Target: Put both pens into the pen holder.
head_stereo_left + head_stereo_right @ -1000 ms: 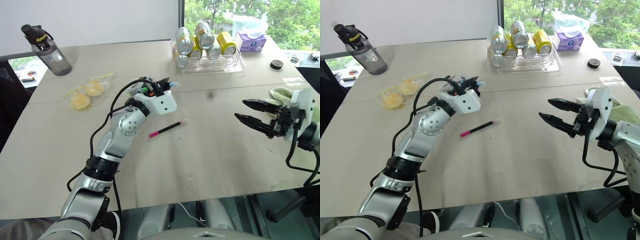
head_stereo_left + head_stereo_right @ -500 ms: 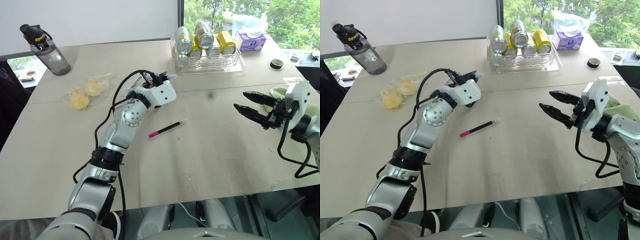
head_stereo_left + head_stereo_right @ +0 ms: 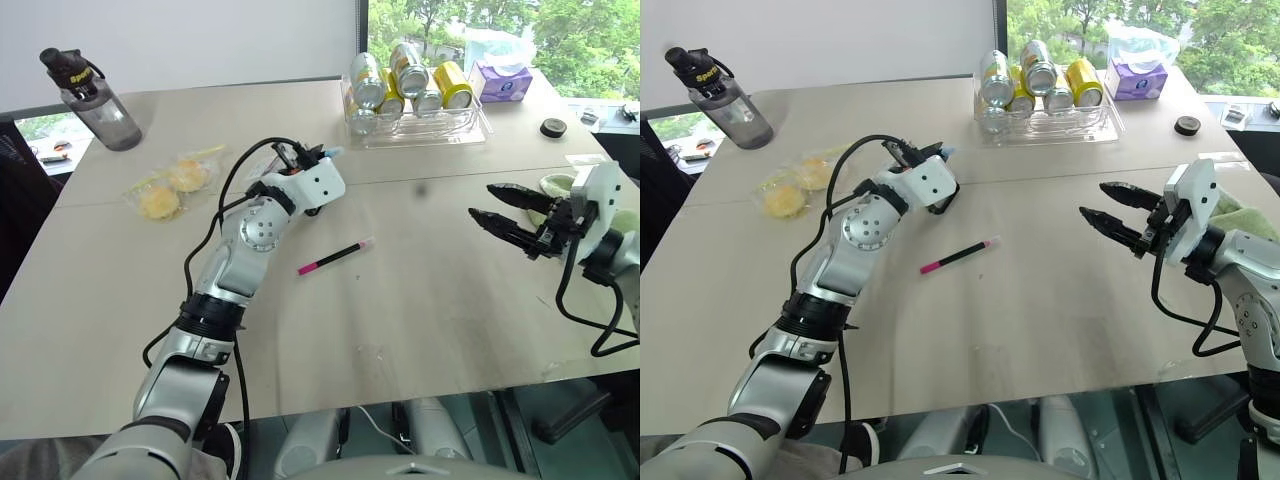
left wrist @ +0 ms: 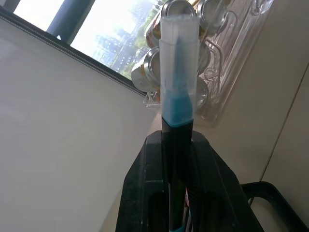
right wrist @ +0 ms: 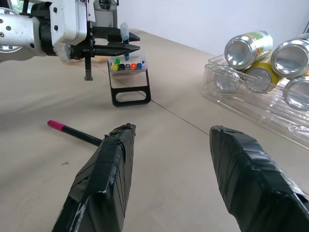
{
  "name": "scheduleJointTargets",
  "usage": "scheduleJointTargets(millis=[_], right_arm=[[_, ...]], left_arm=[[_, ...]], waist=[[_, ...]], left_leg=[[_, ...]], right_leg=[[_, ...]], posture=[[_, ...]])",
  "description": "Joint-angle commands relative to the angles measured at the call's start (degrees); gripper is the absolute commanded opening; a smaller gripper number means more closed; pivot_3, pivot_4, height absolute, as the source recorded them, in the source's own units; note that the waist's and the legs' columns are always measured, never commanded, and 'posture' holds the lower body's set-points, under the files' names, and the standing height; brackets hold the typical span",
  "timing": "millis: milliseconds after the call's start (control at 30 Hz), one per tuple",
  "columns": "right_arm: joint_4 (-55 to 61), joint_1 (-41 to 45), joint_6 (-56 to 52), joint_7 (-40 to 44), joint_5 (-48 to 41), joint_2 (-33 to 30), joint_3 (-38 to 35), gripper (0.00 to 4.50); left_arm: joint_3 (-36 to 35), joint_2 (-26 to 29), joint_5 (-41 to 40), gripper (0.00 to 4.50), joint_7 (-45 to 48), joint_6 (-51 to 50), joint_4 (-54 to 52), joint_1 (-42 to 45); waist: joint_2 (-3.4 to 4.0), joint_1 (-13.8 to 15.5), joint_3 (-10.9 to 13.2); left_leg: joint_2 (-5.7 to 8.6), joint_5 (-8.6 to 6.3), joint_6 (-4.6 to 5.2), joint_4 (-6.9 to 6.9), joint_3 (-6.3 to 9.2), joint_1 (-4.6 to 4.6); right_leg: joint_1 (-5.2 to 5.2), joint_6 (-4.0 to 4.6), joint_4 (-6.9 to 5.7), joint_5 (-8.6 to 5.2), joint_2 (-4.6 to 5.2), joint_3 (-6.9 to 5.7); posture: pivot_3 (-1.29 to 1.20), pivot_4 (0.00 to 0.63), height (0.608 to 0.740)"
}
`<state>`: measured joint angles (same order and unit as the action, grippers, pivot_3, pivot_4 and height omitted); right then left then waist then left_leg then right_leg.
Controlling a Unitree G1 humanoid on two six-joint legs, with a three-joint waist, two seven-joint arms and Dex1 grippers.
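Observation:
My left gripper (image 3: 322, 156) is shut on the light-blue-ended pen (image 4: 177, 72), whose clear-capped end sticks out past the black fingers. In the right wrist view the pen holder (image 5: 128, 65), a small clear box with colourful marker tips on a black frame, sits just under the left gripper (image 5: 126, 44). In the eye views the left hand hides most of the pen holder (image 3: 943, 200). The pink-ended pen (image 3: 336, 256) lies flat on the table, nearer me than the holder. My right gripper (image 3: 505, 210) hovers open and empty at the right, pointing left.
A clear tray of drink cans (image 3: 415, 125) stands at the back. A grey water bottle (image 3: 95, 100) is at the far left, with a bag of yellow items (image 3: 170, 185) nearby. A purple tissue pack (image 3: 503, 80), a black round lid (image 3: 553, 127) and a green cloth (image 3: 558, 185) sit at the right.
My left gripper has shifted slightly farther across the table with the blue-ended pen and tilted a little. The pink-ended pen and the right gripper stay about where they were.

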<state>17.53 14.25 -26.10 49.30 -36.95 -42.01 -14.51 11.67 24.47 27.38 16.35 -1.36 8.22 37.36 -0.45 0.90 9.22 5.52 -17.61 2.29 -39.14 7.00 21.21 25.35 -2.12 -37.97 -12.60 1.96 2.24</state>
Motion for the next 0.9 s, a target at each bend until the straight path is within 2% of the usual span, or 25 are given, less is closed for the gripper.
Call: scheduleJointTargets(millis=[33,100,133,200,367,400,433,900], right_arm=[[2.7,0.6,-0.6,-0.6,-2.4,-0.1,-2.4,2.63],[2.8,0.5,-0.8,-0.6,-2.9,-0.4,-2.5,2.63],[2.9,0.5,-0.9,-0.6,-3.1,-0.5,-2.5,2.74],[2.8,0.6,-1.1,-0.6,-3.3,-0.6,-2.5,2.74],[2.6,0.5,-0.9,-0.5,-3.4,-0.9,-2.4,2.74],[2.5,0.5,-0.8,-0.4,-3.3,-0.9,-2.4,2.74],[2.5,0.4,-0.8,-0.4,-3.3,-0.9,-2.4,2.74],[1.8,0.2,0.6,0.1,-2.1,-0.3,-1.1,2.74]], left_arm=[[-1.3,0.8,-0.5,0.0,-0.4,-0.2,-0.3,0.2],[-1.6,1.1,-0.7,0.0,-0.4,-0.5,-0.2,0.2],[-1.8,1.3,-0.8,0.77,-0.5,-0.6,-0.3,0.2],[-1.9,1.5,-1.1,1.3,-0.6,-0.9,-0.3,0.0],[-2.2,1.8,-0.8,3.85,-1.3,-1.6,-0.2,0.1],[-2.2,1.9,-0.8,4.23,-1.4,-1.7,-0.2,0.2],[-2.3,1.9,-0.7,4.44,-1.6,-1.9,-0.2,0.2],[-4.0,1.4,-1.7,4.44,-3.6,-3.6,0.4,1.0]], waist=[[0.0,0.0,0.0],[0.0,0.0,0.0],[0.0,0.0,0.0],[0.0,0.0,0.0],[0.0,0.0,0.0],[0.0,0.0,0.0],[0.0,0.0,0.0],[0.0,0.0,0.0]], left_leg=[[0.0,0.0,0.0,0.0,0.0,0.0],[0.0,0.0,0.0,0.0,0.0,0.0],[0.0,0.0,0.0,0.0,0.0,0.0],[0.0,0.0,0.0,0.0,0.0,0.0],[0.0,0.0,0.0,-0.01,0.0,0.0],[0.0,0.0,0.0,-0.01,0.0,0.0],[0.0,0.0,0.0,-0.01,0.0,0.0],[0.0,0.0,0.0,-0.04,0.0,0.02]], right_leg=[[0.0,0.0,0.0,0.0,0.0,0.0],[0.0,0.0,-0.01,0.0,0.0,0.0],[0.0,0.0,-0.01,0.0,0.0,0.0],[0.0,0.0,-0.01,0.0,0.0,0.0],[0.0,0.0,-0.01,0.0,0.0,0.0],[0.0,0.0,-0.01,0.0,0.0,0.0],[0.0,0.0,-0.01,0.0,0.0,0.0],[0.01,-0.01,-0.02,0.0,0.0,-0.01]], posture=[[0.0,0.15,0.74],[0.0,0.15,0.74],[0.0,0.15,0.74],[0.0,0.15,0.74],[0.0,0.15,0.74],[0.0,0.15,0.74],[0.0,0.15,0.74],[0.0,0.15,0.74]])
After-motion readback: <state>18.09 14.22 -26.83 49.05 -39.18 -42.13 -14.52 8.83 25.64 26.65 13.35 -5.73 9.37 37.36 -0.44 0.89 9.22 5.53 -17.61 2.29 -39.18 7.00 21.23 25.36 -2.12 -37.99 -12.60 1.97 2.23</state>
